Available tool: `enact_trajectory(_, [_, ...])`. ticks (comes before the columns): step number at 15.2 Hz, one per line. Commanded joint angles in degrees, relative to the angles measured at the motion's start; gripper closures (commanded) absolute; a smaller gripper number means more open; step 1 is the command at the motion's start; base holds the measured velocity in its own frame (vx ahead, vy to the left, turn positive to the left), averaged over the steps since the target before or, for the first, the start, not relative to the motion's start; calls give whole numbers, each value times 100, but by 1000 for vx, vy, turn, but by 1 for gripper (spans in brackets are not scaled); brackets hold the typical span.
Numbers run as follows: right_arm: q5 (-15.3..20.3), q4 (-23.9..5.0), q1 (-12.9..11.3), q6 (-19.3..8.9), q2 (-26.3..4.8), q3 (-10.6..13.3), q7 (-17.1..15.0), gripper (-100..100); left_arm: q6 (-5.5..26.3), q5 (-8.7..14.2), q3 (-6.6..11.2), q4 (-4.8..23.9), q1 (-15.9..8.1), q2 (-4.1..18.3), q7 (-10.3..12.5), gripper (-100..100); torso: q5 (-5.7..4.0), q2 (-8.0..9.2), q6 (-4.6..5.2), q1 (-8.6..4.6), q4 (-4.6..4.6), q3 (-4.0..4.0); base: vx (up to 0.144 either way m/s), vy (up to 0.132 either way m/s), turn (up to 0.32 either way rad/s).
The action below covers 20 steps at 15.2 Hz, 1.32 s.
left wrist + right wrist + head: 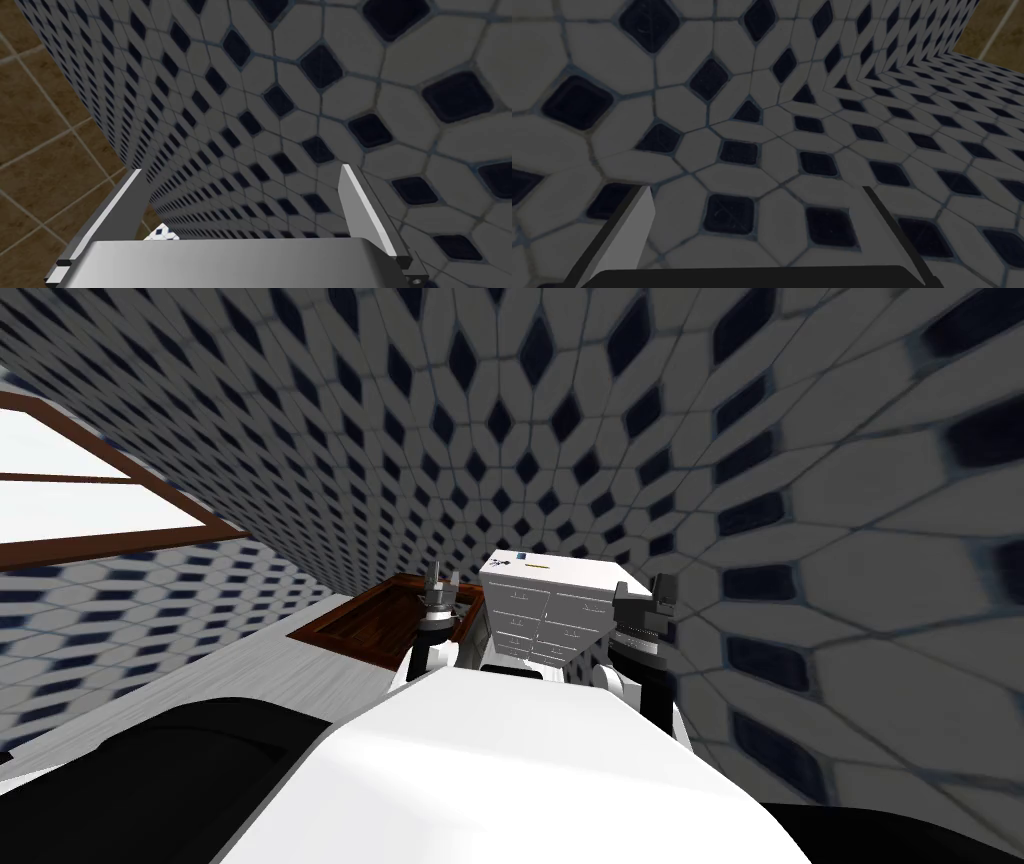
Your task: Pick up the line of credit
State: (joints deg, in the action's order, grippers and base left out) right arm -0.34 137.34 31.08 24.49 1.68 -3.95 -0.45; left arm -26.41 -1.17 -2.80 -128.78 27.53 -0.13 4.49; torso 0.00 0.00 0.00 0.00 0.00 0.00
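Line of credit (509,558) shows as a small flat slip with blue and dark marks. It lies on the top of a white chest of drawers (545,618), near that top's left rear corner. A thin yellowish streak sits just beside it toward the right; what that streak is cannot be made out. The chest stands straight ahead against the wall of pale tiles with dark diamonds (600,418), and its drawer fronts face the robot.

Both forearms are raised on either side of the chest. The left gripper (441,585) points its fingers upward just left of the chest's top left corner, well short of the slip. In the left wrist view its two blades stand wide apart with nothing between them (241,170). The right gripper (660,593) is held up beside the chest's right edge, close to the side wall. Its fingers are likewise spread and hold nothing (754,190).

A dark brown wooden frame (360,628) lies low behind the left gripper, touching the chest's left side. A brown-framed window (100,503) sits far to the left.
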Motion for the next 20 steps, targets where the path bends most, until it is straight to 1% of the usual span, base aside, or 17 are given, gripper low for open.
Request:
enact_trajectory(1, [0, 0, 0, 0, 0, 0, 0, 0, 87, -29, 39, 50, -85, 183, 79, -100, 0, 0, 0, 0, 0, 0, 0, 0, 0])
enact_trajectory(4, [0, 0, 0, 0, 0, 0, 0, 0, 442, -139, 192, 261, -438, 561, 389, -100, 0, 4, 1, -1, 1, 2, -19, -13, -18])
enact_trajectory(5, [0, 0, 0, 0, 0, 0, 0, 0, 442, -139, 192, 261, -438, 561, 389, -100, -1, 6, 1, -3, 1, 3, -23, -13, -19])
enact_trajectory(7, [0, 0, 0, 0, 0, 0, 0, 0, 748, -247, 349, 481, -748, 773, 687, -100, -1, 6, 1, -3, 1, 4, -22, -13, -24])
enact_trajectory(8, [0, 0, 0, 0, 0, 0, 0, 0, 811, -247, 349, 481, -809, 773, 705, -100, -1, 7, 1, -3, 1, 4, -23, -15, -27])
enact_trajectory(9, [0, 0, 0, 0, 0, 0, 0, 0, 947, -308, 441, 613, -953, 864, 884, -100, -1, 7, 1, -4, 2, 4, -23, -15, -32])
enact_trajectory(10, [0, 0, 0, 0, 0, 0, 0, 0, 1031, -308, 441, 613, -1030, 864, 890, -100, -1, 6, 2, -4, 2, 4, -20, -12, -23])
enact_trajectory(11, [0, 0, 0, 0, 0, 0, 0, 0, 1199, -375, 541, 759, -1180, 947, 1076, -100, -1, 6, 1, -4, 1, 3, -20, -15, -35])
enact_trajectory(12, [0, 0, 0, 0, 0, 0, 0, 0, 1272, -375, 541, 759, -1272, 947, 1092, -100, -1, 5, 2, -4, 1, 3, -15, -14, -33])
enact_trajectory(13, [0, 0, 0, 0, 0, 0, 0, 0, 1272, -375, 541, 759, -1272, 947, 1092, -100, -1, 5, 1, -4, 1, 3, -9, -8, -8])
enact_trajectory(14, [0, 0, 0, 0, 0, 0, 0, 0, 1506, -445, 649, 920, -1449, 1021, 1308, -100, -1, 3, 0, -3, 1, 2, -11, -10, -25])
enact_trajectory(15, [0, 0, 0, 0, 0, 0, 0, 0, 1535, -445, 649, 920, -1533, 1021, 1308, -100, -1, 2, 2, -3, 1, 1, -12, -10, -32])
enact_trajectory(16, [0, 0, 0, 0, 0, 0, 0, 0, 1696, -519, 763, 1095, -1678, 1086, 1522, -100, -1, 2, 2, -3, 0, 1, -15, -13, -47])
enact_trajectory(17, [0, 0, 0, 0, 0, 0, 0, 0, 1798, -519, 763, 1095, -1772, 1086, 1536, -100, -1, 2, 1, -3, 0, 1, -17, -13, -31])
enact_trajectory(18, [0, 0, 0, 0, 0, 0, 0, 0, 1816, -519, 763, 1095, -1810, 1086, 1536, -100, -1, 3, 2, -4, 1, 1, -11, -11, -8])
enact_trajectory(19, [0, 0, 0, 0, 0, 0, 0, 0, 1981, -595, 884, 1283, -1984, 1143, 1776, -100, -1, 2, 1, -4, 1, 1, -10, -13, -37])
enact_trajectory(20, [0, 0, 0, 0, 0, 0, 0, 0, 2078, -595, 884, 1283, -2081, 1143, 1776, -100, -1, 2, 2, -5, 0, 1, -11, -14, -38])
